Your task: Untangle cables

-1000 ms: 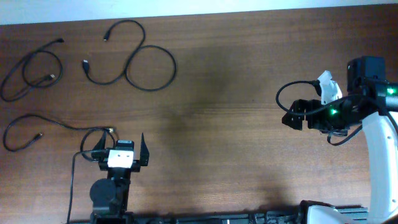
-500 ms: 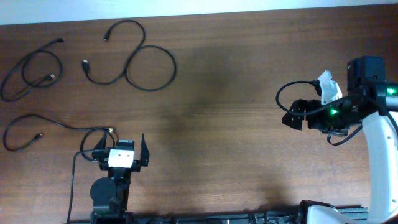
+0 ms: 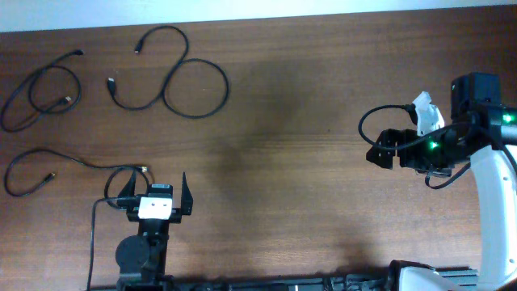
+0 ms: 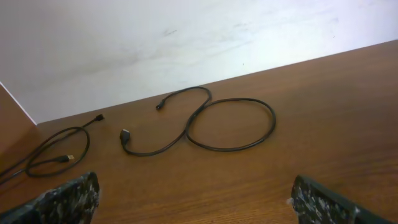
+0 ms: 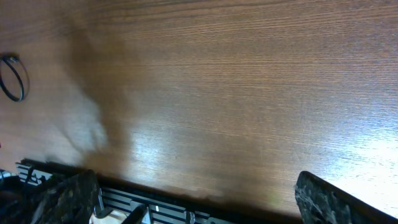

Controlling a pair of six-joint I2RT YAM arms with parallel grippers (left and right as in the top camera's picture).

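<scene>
Three thin black cables lie apart on the wooden table's left side. One is a loose loop point(image 3: 40, 93) at the far left. One is an S-shaped cord with a round loop point(image 3: 182, 81), also in the left wrist view point(image 4: 230, 124), where the loose loop point(image 4: 56, 149) shows too. The third cable point(image 3: 48, 162) runs from a left loop to a plug just beyond my left gripper point(image 3: 155, 187). The left gripper is open and empty point(image 4: 196, 202). My right gripper point(image 3: 378, 152) is open and empty point(image 5: 199, 199) over bare wood at the right.
The table's front rail point(image 5: 186, 202) shows under the right gripper's view. A black loop point(image 5: 13, 78) shows at that view's left edge; I cannot tell which cord it is. A white wall point(image 4: 186, 37) borders the far table edge.
My left gripper has risen slightly. The cables and the right arm have not moved.
</scene>
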